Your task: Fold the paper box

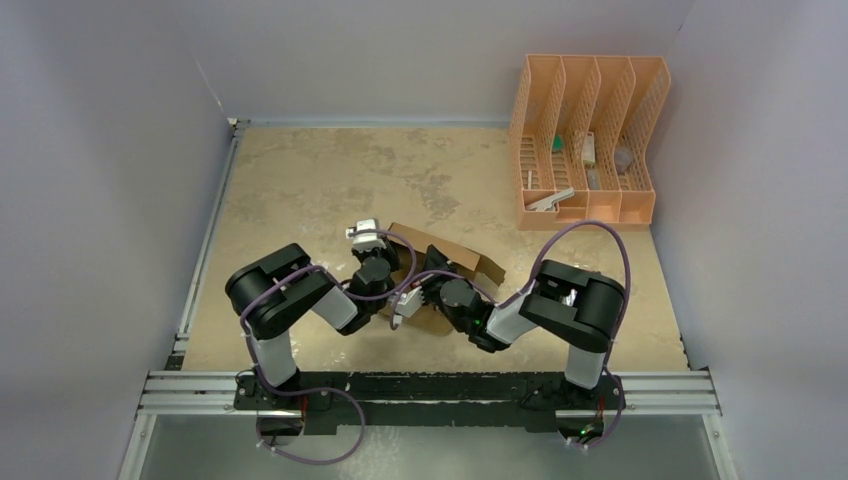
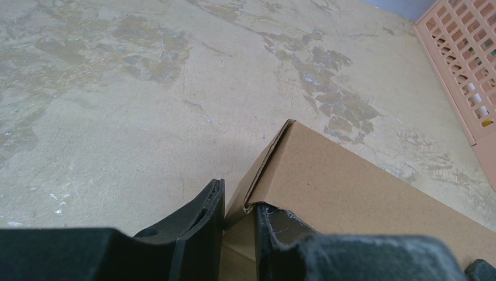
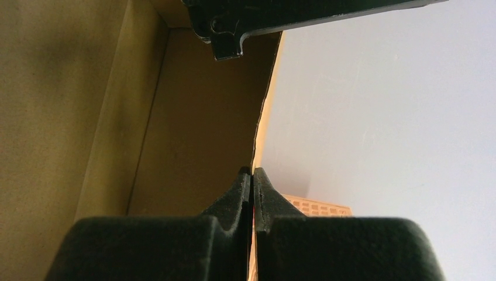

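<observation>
From above, the plain brown cardboard paper box (image 1: 460, 258) sits mid-table on the mottled beige tabletop (image 1: 300, 190), between both arms. An orange plastic lattice file rack (image 1: 590, 140) stands well apart at the far right. The box looks partly erected — walls up, top open, closing likely yet to do.

At the left wrist, the left gripper (image 2: 238, 225) clamps a creased, matte corner wall.

At the right wrist, the right gripper (image 3: 251, 178) pinches a thin wall edge — inner faces smooth and dull.
</observation>
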Controlling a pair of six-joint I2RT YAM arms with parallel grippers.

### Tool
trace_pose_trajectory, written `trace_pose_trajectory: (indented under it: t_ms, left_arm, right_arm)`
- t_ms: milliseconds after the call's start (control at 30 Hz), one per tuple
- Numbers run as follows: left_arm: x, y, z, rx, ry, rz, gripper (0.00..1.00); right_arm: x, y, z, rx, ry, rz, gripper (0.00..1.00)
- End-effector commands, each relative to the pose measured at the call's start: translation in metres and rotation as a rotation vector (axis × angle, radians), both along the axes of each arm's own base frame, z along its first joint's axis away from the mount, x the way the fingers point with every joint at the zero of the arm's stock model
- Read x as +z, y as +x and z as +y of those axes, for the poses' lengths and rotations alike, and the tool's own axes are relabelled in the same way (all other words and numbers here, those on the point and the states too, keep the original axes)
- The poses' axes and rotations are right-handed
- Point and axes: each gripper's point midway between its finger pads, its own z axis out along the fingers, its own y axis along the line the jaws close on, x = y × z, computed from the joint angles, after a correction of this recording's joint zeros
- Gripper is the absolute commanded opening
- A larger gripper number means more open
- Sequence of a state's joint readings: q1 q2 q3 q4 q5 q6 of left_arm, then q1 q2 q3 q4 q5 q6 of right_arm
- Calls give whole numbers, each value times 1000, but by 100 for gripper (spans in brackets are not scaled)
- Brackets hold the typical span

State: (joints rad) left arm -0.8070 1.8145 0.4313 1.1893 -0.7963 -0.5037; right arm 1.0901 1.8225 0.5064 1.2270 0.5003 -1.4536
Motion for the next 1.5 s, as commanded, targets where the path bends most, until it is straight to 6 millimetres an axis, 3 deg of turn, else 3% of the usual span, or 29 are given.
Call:
trace_pose_trajectory:
  t_ms: [0, 100, 300, 500, 733, 867, 1033, 1300, 1467]
  left_arm:
    - [20, 12, 26, 212, -19, -66, 20]
    - [16, 4, 34, 214, -14, -51, 21]
    - [16, -5, 51, 256, 18, -32, 21]
    - [14, -8, 54, 256, 48, -20, 22]
    - [19, -13, 57, 238, 46, -21, 33]
    - [23, -18, 55, 201, 37, -8, 48]
    - [30, -30, 58, 167, 19, 34, 57]
    - [29, -64, 60, 78, -58, 179, 63]
    - [53, -77, 60, 31, -72, 238, 75]
  right_arm:
    - [7, -8, 13, -3, 80, 39, 0]
    - [11, -6, 14, -28, 113, 62, 3]
    - [21, -6, 15, -64, 177, 153, 24]
    - [39, -10, 4, -83, 247, 164, 47]
    - [52, -17, -10, -133, 364, 275, 65]
    - [56, -17, -26, -187, 436, 337, 70]
    - [73, -9, -48, -246, 554, 394, 74]
    - [95, 22, -86, -335, 756, 518, 81]
    - [94, 45, -103, -392, 824, 592, 81]
